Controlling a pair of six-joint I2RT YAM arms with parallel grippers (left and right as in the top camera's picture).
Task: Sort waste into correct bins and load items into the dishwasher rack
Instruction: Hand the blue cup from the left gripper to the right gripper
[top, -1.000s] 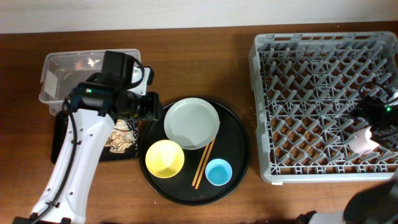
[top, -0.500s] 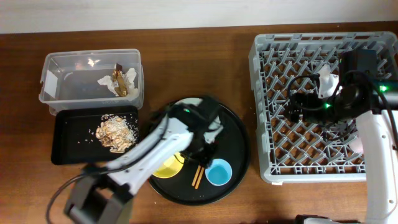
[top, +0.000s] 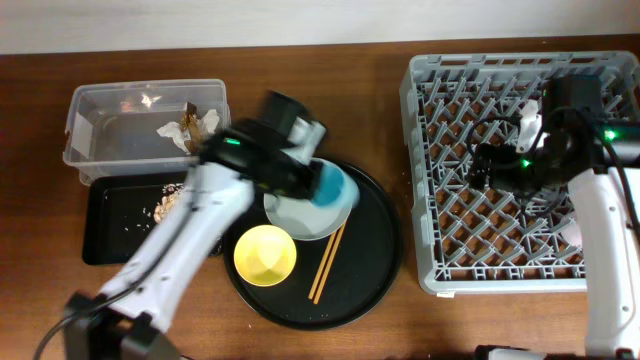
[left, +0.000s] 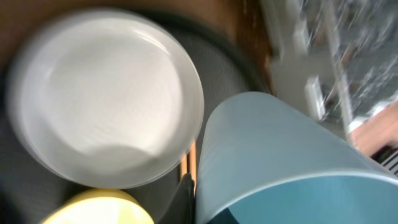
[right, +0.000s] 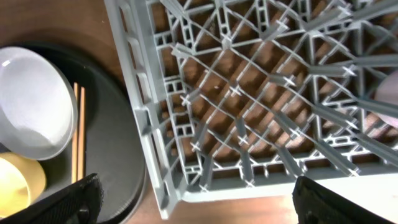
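Observation:
My left gripper (top: 318, 180) is shut on the light-blue cup (top: 334, 187) and holds it above the grey-white plate's (top: 296, 206) right edge. In the left wrist view the cup (left: 280, 155) fills the right side, beside the plate (left: 106, 93). The yellow bowl (top: 265, 254) and the chopsticks (top: 327, 262) lie on the round black tray (top: 375, 250). My right gripper (top: 487, 166) is open and empty over the dishwasher rack (top: 520, 270). The pink cup (top: 573, 233) sits in the rack. The tissue and wrapper (top: 190, 128) are in the clear tub (top: 110, 130). The food scraps (top: 165, 205) lie in the black rectangular tray (top: 115, 225).
The right wrist view shows the rack's near-left corner (right: 186, 155), the round tray (right: 112, 155) beside it and bare wood between them. My left arm crosses the rectangular tray and hides part of the scraps.
My left gripper has taken the light-blue cup from the round tray's front and carried it up and back over the plate. The right arm has moved left over the rack.

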